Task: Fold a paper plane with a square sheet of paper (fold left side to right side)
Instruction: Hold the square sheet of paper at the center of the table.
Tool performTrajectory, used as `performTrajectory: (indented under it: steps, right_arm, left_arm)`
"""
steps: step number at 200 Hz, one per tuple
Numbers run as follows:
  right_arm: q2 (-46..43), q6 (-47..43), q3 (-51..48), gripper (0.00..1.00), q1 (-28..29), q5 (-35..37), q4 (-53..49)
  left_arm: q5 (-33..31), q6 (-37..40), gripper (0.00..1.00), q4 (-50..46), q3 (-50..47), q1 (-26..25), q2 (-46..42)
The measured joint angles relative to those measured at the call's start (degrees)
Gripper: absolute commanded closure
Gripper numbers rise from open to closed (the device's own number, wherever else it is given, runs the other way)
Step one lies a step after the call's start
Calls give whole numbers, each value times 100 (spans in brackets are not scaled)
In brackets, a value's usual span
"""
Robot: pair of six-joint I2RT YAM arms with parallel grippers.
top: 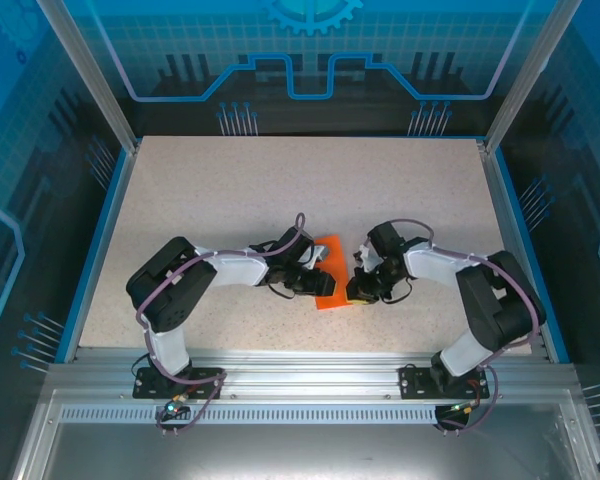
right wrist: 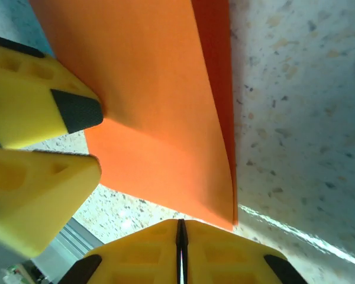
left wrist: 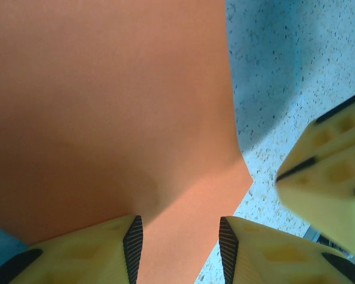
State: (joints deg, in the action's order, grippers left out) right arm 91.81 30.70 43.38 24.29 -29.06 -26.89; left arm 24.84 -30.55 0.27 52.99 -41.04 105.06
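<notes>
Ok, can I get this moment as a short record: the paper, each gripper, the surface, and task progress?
paper: bright orange sheet of paper, doubled over, with a darker lower layer showing along one edge in the right wrist view
left: left gripper, jaws apart over the paper near its edge
right: right gripper, fingers shut together, tips just off the paper's corner, no grip evident
surface: speckled beige tabletop
progress: first fold made, no plane shape yet

Speckled beige tabletop (top: 230, 190), blue edging (top: 101, 240), aluminium rail along near edge (top: 310, 372), blue-patterned back wall (top: 310, 60)
</notes>
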Motion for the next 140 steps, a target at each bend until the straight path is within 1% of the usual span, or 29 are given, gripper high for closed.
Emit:
performTrajectory:
  steps: [28, 56, 77, 140]
  right_arm:
    - [398, 105, 61, 90, 46, -101, 216]
    - [492, 101, 203, 90, 92, -31, 188]
    - [527, 55, 275, 90, 94, 59, 55]
    - [533, -162, 326, 90, 63, 184, -118]
  left_arm:
    - [-20, -17, 57, -2, 0, 0, 0]
    - [-39, -61, 56, -13, 11, 0, 0]
    - [-63, -63, 54, -50, 39, 0, 0]
    - [-170, 87, 53, -476, 485, 94, 0]
